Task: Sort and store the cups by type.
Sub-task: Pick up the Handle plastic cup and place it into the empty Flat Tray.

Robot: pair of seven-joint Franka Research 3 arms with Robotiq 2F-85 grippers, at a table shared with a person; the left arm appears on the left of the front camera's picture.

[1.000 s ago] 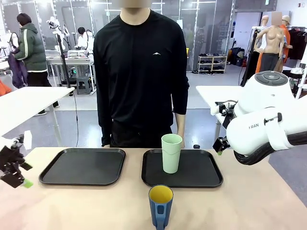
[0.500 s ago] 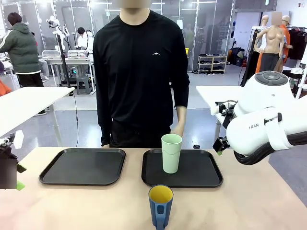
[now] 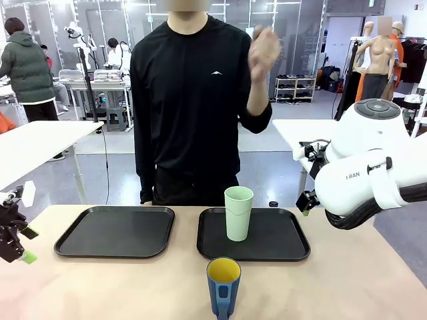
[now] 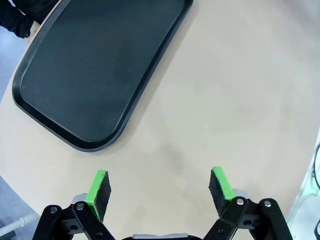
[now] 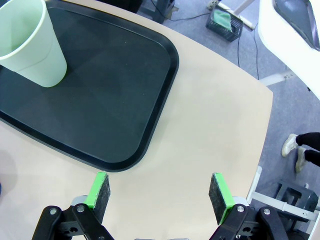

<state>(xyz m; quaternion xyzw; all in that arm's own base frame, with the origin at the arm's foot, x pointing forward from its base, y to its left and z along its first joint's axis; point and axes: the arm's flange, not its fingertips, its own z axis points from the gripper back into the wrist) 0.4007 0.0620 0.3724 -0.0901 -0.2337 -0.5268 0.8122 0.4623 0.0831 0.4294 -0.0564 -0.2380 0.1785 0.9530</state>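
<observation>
As the person across the table lifts a hand point(image 3: 265, 50) to shoulder height, away from the spot beside the tall mint-green tumbler point(image 3: 238, 213) where it hung a moment ago, the work area is left free for the robot. The tumbler stands upright and alone on the right tray point(image 3: 287, 248), near that tray's far-left part, unmoved over the last second. The dark blue mug point(image 3: 223, 287), yellow inside, stands upright on the bare table point(image 3: 347, 280), just in front of the right tray's near edge, handle toward the camera. The left tray point(image 3: 113, 232) lies empty.

The left gripper point(image 4: 161, 185) hangs at the table's left edge, just off the left tray's corner, having shifted only slightly; its pincer stands wide open with nothing between the green pads. The right gripper point(image 5: 159, 187) is likewise spread fully and holds nothing, poised over bare tabletop beside the right tray's corner, well apart from the tumbler; the right arm point(image 3: 373, 167) has not budged.

Judging by the layout, the tumbler's sorting looks done, and the raised hand probably clears the way for the mug to go next, most likely onto the empty left tray. Neither gripper is yet near it.
</observation>
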